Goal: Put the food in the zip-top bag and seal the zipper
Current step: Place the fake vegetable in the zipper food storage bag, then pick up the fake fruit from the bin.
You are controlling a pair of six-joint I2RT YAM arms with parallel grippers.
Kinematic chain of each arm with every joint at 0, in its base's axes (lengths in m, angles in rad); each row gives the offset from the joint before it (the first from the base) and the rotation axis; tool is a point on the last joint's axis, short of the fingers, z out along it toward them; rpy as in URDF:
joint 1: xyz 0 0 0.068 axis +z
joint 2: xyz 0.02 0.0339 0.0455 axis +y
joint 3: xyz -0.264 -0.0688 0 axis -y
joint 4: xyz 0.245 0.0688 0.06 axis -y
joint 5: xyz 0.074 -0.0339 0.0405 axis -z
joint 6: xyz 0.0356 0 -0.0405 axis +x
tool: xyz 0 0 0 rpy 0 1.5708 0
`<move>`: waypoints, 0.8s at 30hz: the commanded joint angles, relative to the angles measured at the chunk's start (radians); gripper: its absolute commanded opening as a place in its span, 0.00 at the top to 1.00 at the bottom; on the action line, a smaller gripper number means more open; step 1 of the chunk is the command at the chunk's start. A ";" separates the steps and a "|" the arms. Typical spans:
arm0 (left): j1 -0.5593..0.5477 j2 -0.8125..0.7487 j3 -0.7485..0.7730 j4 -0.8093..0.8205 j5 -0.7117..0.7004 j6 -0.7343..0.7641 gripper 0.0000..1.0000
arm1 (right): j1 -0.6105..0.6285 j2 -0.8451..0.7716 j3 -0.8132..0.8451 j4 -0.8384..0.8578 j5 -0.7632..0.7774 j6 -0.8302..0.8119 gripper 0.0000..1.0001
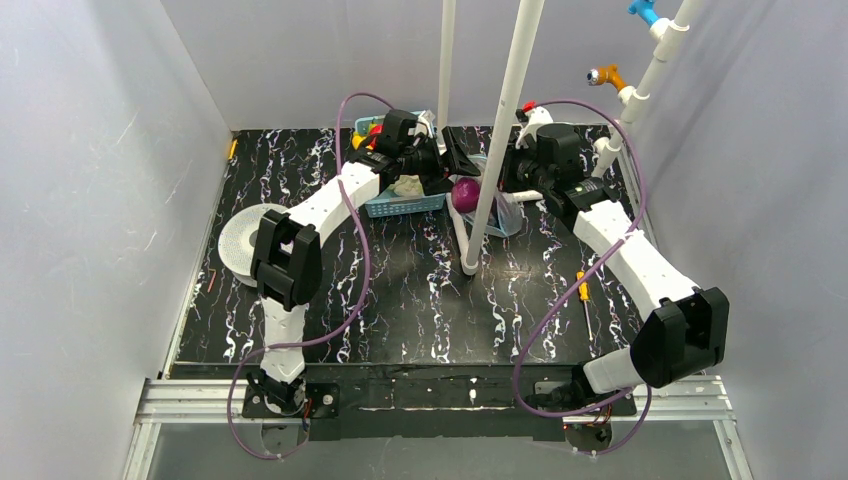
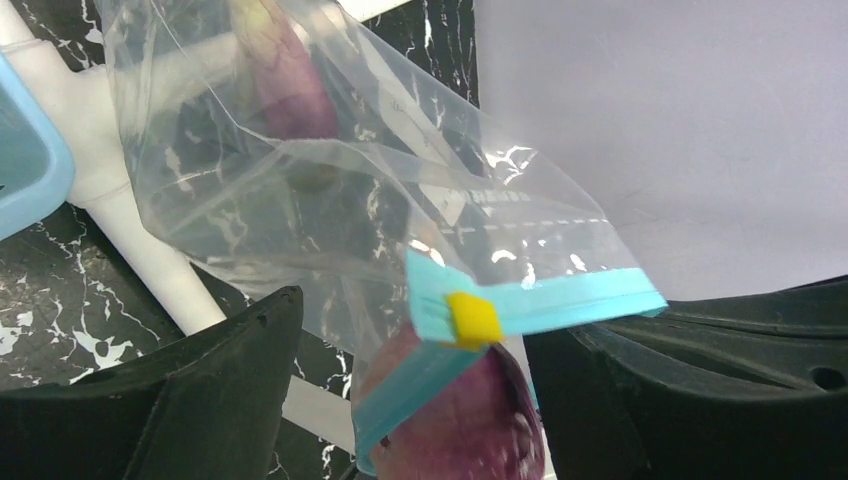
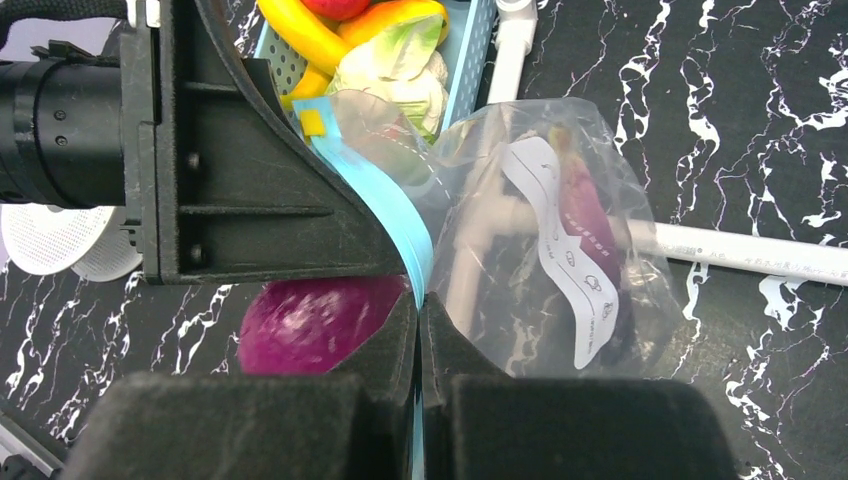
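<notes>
Zip-top bag (image 3: 540, 250) hangs at the table's twelve o'clock, one purple piece (image 3: 585, 215) inside; its zipper (image 3: 385, 215) looks unsealed. The right gripper (image 3: 418, 330) pinches that strip tight. The left gripper (image 2: 410, 330) gapes around it, holding nothing. The banana (image 3: 300, 35) (and more) lies in the basket (image 3: 465, 60) at eleven.

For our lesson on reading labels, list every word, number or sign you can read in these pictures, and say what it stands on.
White printed panel on the clear floppy plastic zip-top bag: small symbols and print, too small to read.
Faint white print on the same bag, left wrist view: blurred, unreadable.
No other text shows.
</notes>
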 commanded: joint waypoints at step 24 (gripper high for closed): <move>0.050 -0.251 -0.078 -0.302 -0.319 0.123 0.18 | 0.003 0.049 0.044 0.013 0.013 -0.004 0.99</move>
